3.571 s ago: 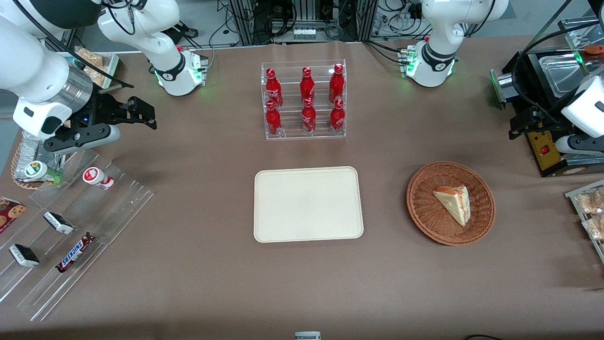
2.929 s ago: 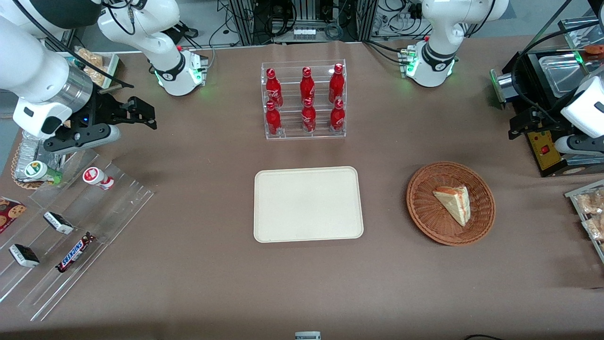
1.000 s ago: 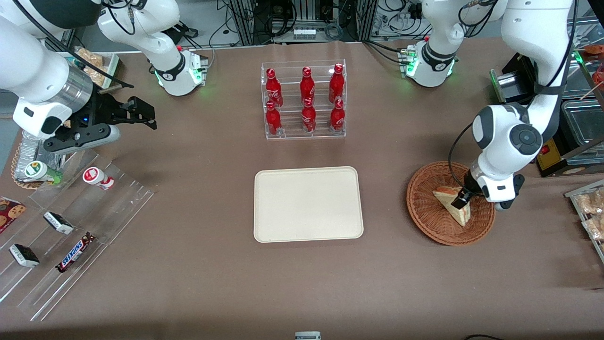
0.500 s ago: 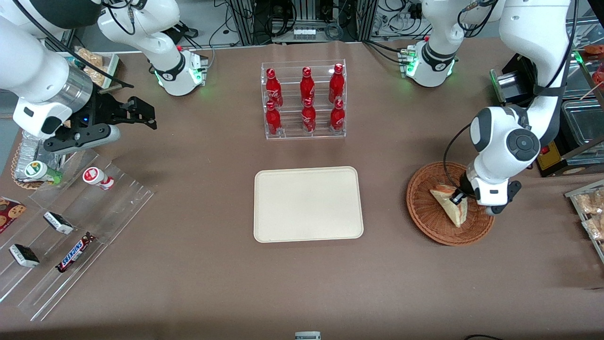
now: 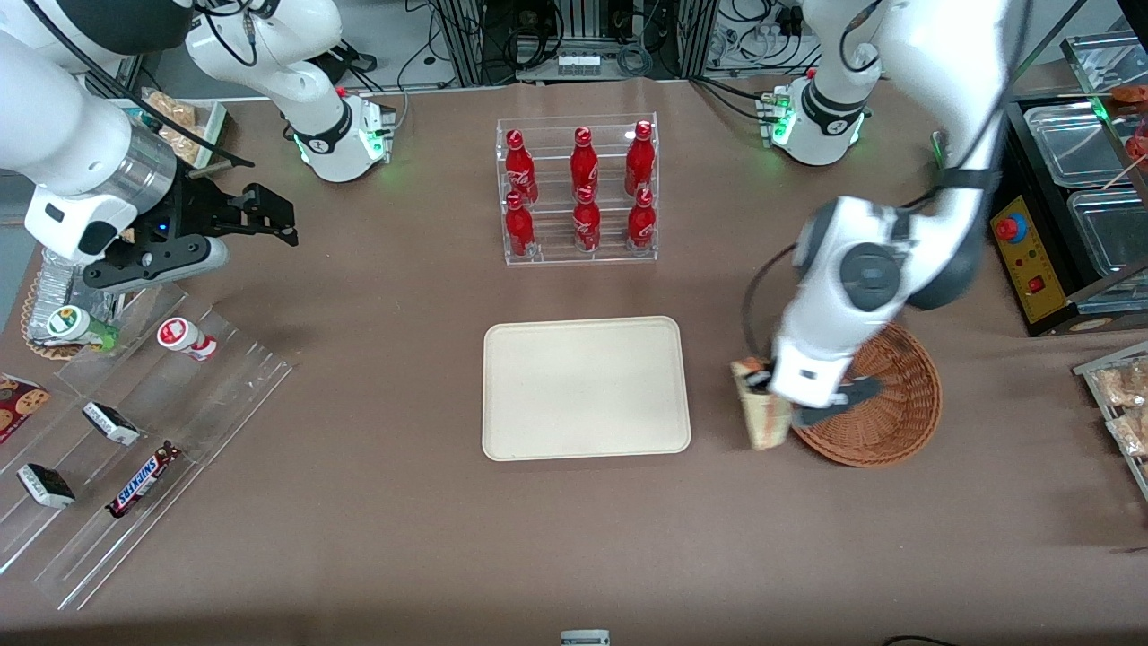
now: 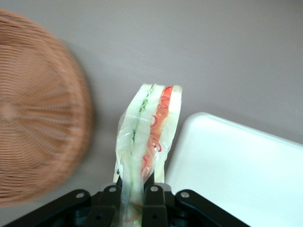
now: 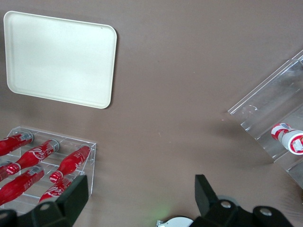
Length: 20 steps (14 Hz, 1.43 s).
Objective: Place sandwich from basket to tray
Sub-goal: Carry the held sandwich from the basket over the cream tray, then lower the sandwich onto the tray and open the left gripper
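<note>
My left gripper [image 5: 760, 384] [image 6: 133, 196] is shut on the sandwich [image 5: 762, 417] [image 6: 147, 132], a clear-wrapped white wedge with red and green filling. It hangs in the air over the table, between the wicker basket [image 5: 897, 408] [image 6: 38, 113] and the cream tray [image 5: 585, 388] [image 6: 241, 175] [image 7: 59, 59]. The basket holds nothing that I can see; the arm covers part of it. The tray is bare.
A clear rack of red bottles [image 5: 578, 190] stands farther from the front camera than the tray. Clear racks with snack bars [image 5: 134, 440] lie toward the parked arm's end. A black appliance [image 5: 1067, 224] and wrapped pastries [image 5: 1121, 395] sit toward the working arm's end.
The left arm came down onto the sandwich in the basket, closed on it, lifted it out and carried it toward the tray. The basket now shows no sandwich.
</note>
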{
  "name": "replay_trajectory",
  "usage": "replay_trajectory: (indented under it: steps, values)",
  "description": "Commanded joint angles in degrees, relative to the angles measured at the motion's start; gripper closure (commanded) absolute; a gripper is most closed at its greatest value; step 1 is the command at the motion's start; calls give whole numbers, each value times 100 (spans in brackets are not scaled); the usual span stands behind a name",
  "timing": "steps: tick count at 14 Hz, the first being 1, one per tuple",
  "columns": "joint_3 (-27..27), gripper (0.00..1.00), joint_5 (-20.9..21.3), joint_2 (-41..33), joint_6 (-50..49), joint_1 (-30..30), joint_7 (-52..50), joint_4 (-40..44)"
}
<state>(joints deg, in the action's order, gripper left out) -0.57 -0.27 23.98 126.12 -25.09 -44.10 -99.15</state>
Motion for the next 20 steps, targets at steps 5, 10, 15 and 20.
replay_trajectory:
  steps: [5,10,15,20]
  values:
    - [118,96,-17,1943,-96,-1506,-1144,2179]
    - [136,92,140,2234,509,-1885,-1662,2234]
    - [136,0,229,2147,511,-1876,-1751,2163]
    - [145,0,238,745,-1069,-1465,-869,2173]
